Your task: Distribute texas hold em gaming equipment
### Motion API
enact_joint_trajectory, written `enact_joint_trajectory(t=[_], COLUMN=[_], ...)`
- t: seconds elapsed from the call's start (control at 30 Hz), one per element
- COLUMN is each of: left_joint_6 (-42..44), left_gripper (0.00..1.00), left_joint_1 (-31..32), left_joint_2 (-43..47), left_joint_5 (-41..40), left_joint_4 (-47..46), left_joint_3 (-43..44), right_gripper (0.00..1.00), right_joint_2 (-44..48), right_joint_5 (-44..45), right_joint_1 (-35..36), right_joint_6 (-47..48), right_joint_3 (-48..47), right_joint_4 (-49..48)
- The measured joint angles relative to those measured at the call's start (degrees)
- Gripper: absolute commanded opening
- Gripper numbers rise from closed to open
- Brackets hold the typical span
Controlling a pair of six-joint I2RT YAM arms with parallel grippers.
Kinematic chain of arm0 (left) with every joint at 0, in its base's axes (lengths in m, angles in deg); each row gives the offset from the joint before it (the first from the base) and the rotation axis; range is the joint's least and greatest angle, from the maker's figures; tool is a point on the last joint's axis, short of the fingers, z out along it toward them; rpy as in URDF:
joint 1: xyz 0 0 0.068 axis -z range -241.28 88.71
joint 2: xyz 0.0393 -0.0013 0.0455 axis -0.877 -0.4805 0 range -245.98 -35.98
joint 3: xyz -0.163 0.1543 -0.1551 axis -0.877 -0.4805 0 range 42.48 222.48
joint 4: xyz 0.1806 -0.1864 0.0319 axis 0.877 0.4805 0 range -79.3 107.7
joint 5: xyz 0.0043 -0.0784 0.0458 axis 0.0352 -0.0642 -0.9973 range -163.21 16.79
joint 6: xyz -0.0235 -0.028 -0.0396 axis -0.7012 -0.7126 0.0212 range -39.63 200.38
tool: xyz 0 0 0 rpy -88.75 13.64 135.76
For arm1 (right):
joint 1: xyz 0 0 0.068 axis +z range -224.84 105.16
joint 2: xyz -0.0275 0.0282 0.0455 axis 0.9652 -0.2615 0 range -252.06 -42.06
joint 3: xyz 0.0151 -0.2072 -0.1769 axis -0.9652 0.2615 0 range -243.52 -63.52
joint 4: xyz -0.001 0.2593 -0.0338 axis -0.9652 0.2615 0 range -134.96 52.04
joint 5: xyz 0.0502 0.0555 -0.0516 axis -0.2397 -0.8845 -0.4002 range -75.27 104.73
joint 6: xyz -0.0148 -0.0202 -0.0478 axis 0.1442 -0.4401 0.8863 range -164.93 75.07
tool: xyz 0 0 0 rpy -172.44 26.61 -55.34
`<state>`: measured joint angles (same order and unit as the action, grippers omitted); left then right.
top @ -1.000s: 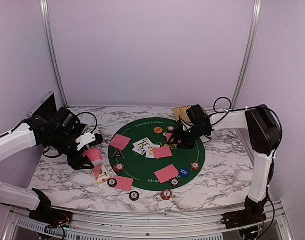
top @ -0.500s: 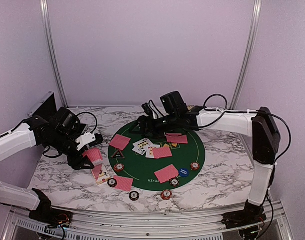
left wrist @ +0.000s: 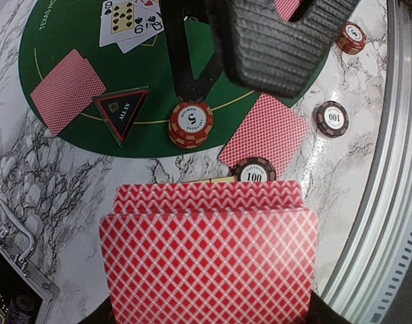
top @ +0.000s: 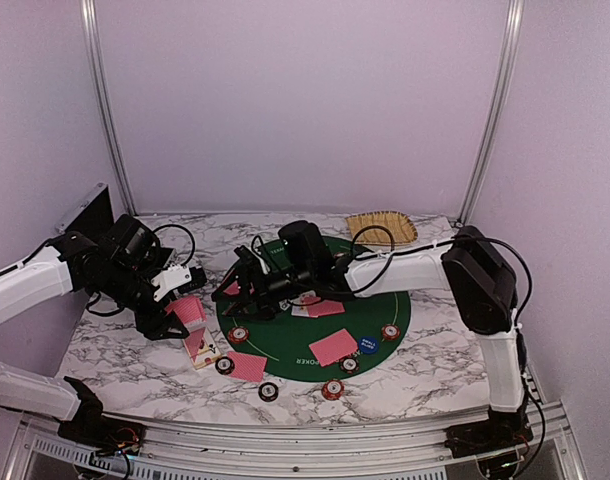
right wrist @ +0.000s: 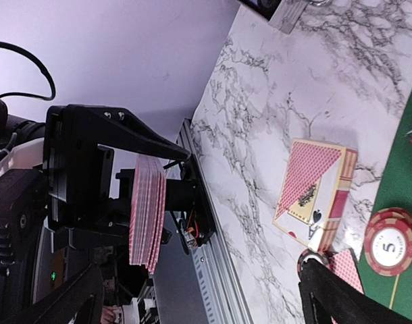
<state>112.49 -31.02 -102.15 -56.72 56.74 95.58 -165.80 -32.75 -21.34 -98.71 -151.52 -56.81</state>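
My left gripper (top: 171,318) hovers over the marble left of the green mat (top: 390,300), shut on a deck of red-backed cards (left wrist: 209,263) held upright. My right gripper (top: 237,293) has reached across the mat's left edge and stands open, with nothing between its fingers, facing the deck (right wrist: 146,219). Face-down cards (top: 333,346) and face-up cards (left wrist: 128,20) lie on the mat. A black-triangle button (left wrist: 121,111) and a red chip (left wrist: 190,123) sit under the right gripper. A blue button (top: 367,343) lies near the mat's front.
A card box (right wrist: 314,196) lies on the marble below the deck. More chips (top: 332,388) and a face-down card (top: 247,366) ring the mat's front edge. The tan woven tray (top: 382,225) sits at the back right. A metal case (left wrist: 10,236) lies to the left.
My right arm swung from the back right of the mat across to its left edge, and its jaws opened wide. The left arm and deck stayed put.
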Motion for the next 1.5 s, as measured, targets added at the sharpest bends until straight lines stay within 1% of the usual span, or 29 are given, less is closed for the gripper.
enact_joint_trajectory(t=[0.23,0.43,0.73,0.87,1.03,1.17,1.3,1.4,1.5], left_joint_6=[-0.02,-0.13,-0.22,-0.22,-0.24,-0.22,-0.22,-0.22,-0.22], left_gripper=[0.00,0.00,0.00,0.00,0.00,0.00,0.00,0.00,0.00], left_joint_1=[0.00,0.00,0.00,0.00,0.00,0.00,0.00,0.00,0.00], left_joint_2=[0.00,0.00,-0.02,-0.02,0.00,0.00,-0.07,-0.07,-0.09], left_joint_5=[0.04,0.22,0.61,0.85,1.03,1.03,0.96,0.96,0.96], left_joint_4=[-0.63,-0.83,-0.92,-0.94,-0.96,-0.96,-0.83,-0.83,-0.85], left_joint_3=[0.00,0.11,0.11,0.11,0.11,0.11,0.11,0.11,0.11], right_gripper=[0.99,0.97,0.97,0.96,0.93,0.88,0.77,0.65,0.62], right_joint_2=[-3.32,-6.95,-13.57,-15.12,-15.98,-15.98,-15.23,-13.29,-11.23], right_joint_5=[-1.70,-2.47,-2.84,-2.89,-2.45,-1.79,-1.29,-0.85,-0.83], right_joint_1=[2.36,3.85,5.66,6.10,6.12,5.86,5.62,5.18,4.39], right_joint_6=[-4.35,-6.73,-9.92,-11.15,-12.00,-11.85,-11.15,-10.45,-9.79], right_joint_3=[-3.80,-7.98,-14.45,-16.46,-17.31,-17.09,-15.87,-13.90,-11.72], right_joint_4=[-5.16,-7.43,-8.31,-8.70,-8.15,-6.97,-7.19,-7.02,-6.97])
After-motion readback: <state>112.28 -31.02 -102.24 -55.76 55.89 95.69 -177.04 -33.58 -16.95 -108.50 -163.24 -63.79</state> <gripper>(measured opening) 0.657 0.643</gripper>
